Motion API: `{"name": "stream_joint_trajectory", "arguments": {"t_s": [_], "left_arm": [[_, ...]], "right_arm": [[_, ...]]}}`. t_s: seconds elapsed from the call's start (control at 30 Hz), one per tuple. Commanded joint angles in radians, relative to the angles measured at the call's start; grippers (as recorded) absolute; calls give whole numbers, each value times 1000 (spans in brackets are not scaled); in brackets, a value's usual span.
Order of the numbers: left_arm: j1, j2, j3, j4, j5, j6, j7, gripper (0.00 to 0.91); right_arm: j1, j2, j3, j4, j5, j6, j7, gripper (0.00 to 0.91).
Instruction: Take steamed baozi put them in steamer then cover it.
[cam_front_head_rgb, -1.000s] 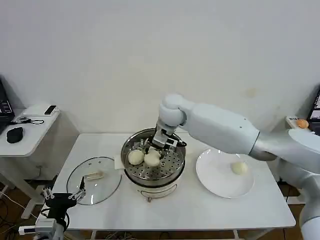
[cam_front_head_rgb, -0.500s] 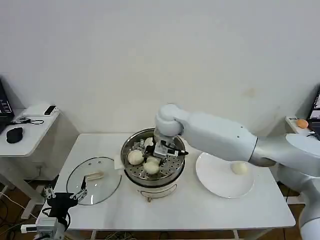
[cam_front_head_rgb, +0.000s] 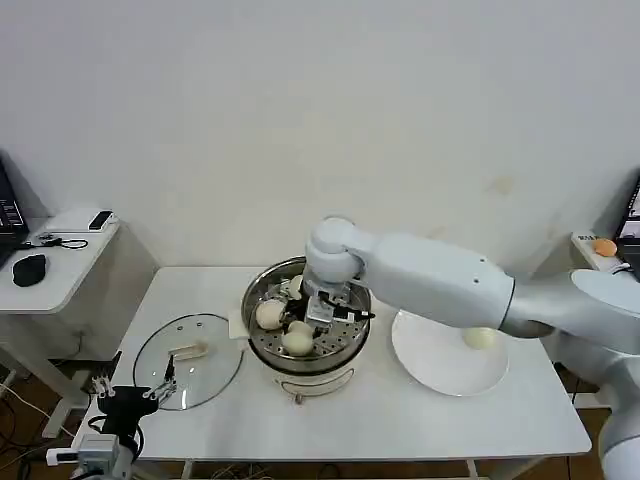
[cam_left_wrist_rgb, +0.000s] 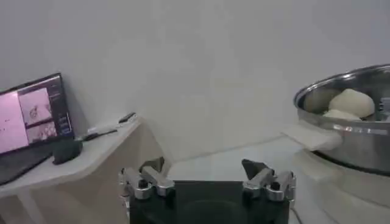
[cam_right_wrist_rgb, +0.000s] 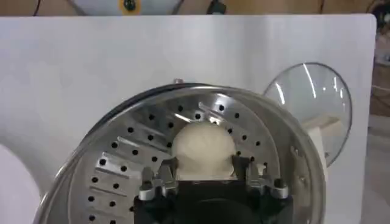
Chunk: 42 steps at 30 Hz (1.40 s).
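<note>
While seemingly three baozi (cam_front_head_rgb: 297, 342) in steamer (cam_front_head_rgb: 306, 352), one on plate (cam_front_head_rgb: 440, 372).

Steamer (cam_front_head_rgb: 305, 340) shiny stainless steel, perforated tray; baozi (cam_right_wrist_rgb: 203, 146) smooth matt dough; cover (cam_front_head_rgb: 187, 360) clear glass, metal rim; bench (cam_front_head_rgb: 400, 420) matt white.

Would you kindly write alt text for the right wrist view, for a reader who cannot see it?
The right gripper holds a baozi between its fingers, low over the steamer's perforated tray. Beyond the steamer, the glass cover lies on the white table.
</note>
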<state>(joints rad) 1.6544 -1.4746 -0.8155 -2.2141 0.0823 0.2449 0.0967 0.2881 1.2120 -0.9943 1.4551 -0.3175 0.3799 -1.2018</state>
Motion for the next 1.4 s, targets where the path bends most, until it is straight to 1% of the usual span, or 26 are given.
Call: {"name": "stream_joint_trajectory", "arguments": {"t_s": [0.03,0.07,0.53,0.63,0.73,0.83,0.9,1.0,1.03,1.07,1.1,1.13,1.17,1.23,1.33,1.4], "left_arm": [[-2,1,1,9,0,0,-1,907],[-2,1,1,12,0,0,-3,907],[0,5,3,15,-2,-1,1,907],[-6,5,6,15,-1,0,8,907],[-14,3,7,10,-1,3,27,907],[-23,3,8,4,-4,8,42,907],[-23,7,12,2,-4,9,48,907],[-22,13,21,2,-7,9,51,907],[-22,16,25,3,-8,9,52,907],[-22,18,26,3,-10,8,52,907],[-22,20,29,3,-13,9,52,907],[-22,21,31,2,-16,9,53,907],[-23,22,32,1,-17,9,54,907],[-22,26,34,-5,-23,11,55,907],[-21,33,37,-8,-26,13,57,907],[-21,36,39,-9,-26,13,60,907]], "right_arm": [[0,0,-4,20,-6,-2,1,836],[0,2,-4,19,-9,-4,2,907],[11,-18,6,23,-11,-13,12,907],[37,-56,34,33,29,-20,-1,907],[74,-105,80,49,37,-52,-19,907],[108,-164,121,26,98,-114,-29,907],[119,-185,138,0,139,-137,-29,907],[129,-234,168,-58,196,-222,-26,907],[138,-256,167,-81,235,-271,-19,907],[140,-263,166,-84,242,-297,-18,907],[146,-288,159,-89,263,-418,-9,907],[150,-308,153,-102,280,-495,-21,907],[149,-315,152,-116,287,-526,-26,907],[134,-337,169,-162,285,-588,-52,907],[111,-358,188,-229,275,-655,-83,907],[96,-371,196,-266,262,-667,-96,907]]}}
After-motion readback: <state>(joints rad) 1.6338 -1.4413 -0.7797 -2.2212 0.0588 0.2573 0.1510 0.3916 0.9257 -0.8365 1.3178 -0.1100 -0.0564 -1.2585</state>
